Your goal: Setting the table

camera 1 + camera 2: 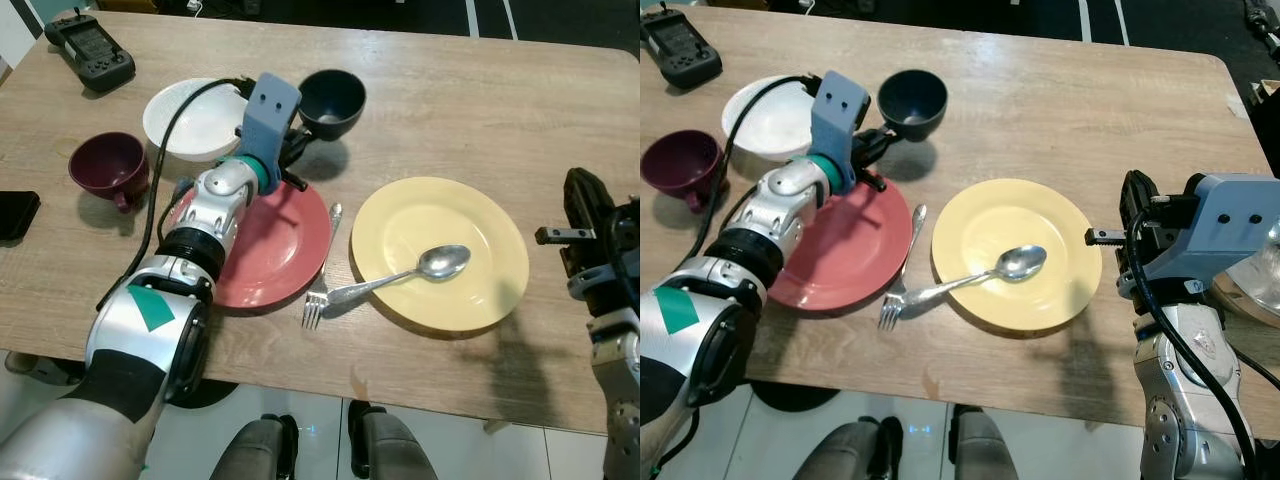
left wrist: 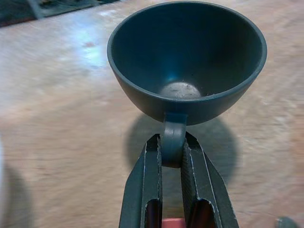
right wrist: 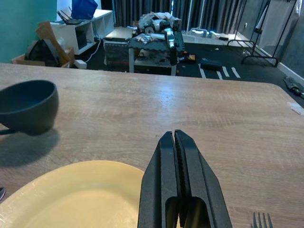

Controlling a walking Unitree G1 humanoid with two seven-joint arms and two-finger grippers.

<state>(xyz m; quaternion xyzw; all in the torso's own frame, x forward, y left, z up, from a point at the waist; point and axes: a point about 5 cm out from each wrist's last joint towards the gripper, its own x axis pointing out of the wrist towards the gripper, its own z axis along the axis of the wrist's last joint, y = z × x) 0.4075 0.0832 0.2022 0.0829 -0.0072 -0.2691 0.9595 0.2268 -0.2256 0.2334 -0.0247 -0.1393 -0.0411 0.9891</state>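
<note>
Two cups are out, and the dark cup (image 2: 186, 59) is the one in hand: the left gripper (image 2: 172, 159) has its fingers clamped on the handle, the bowl held off the wooden table (image 1: 480, 100) at about twelve o'clock of the red plate (image 1: 275, 250), likely to be set at a place. The yellow plate (image 1: 1050, 225) bears a spoon (image 1: 1015, 265), with a fork (image 1: 898, 290) between the plates. At three o'clock the right gripper (image 3: 179, 183) waits, fingers pressed together, empty

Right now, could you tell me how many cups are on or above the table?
2. The dark cup is held by its handle in the left gripper, beyond the red plate. The maroon cup stands near the table's left edge.
</note>
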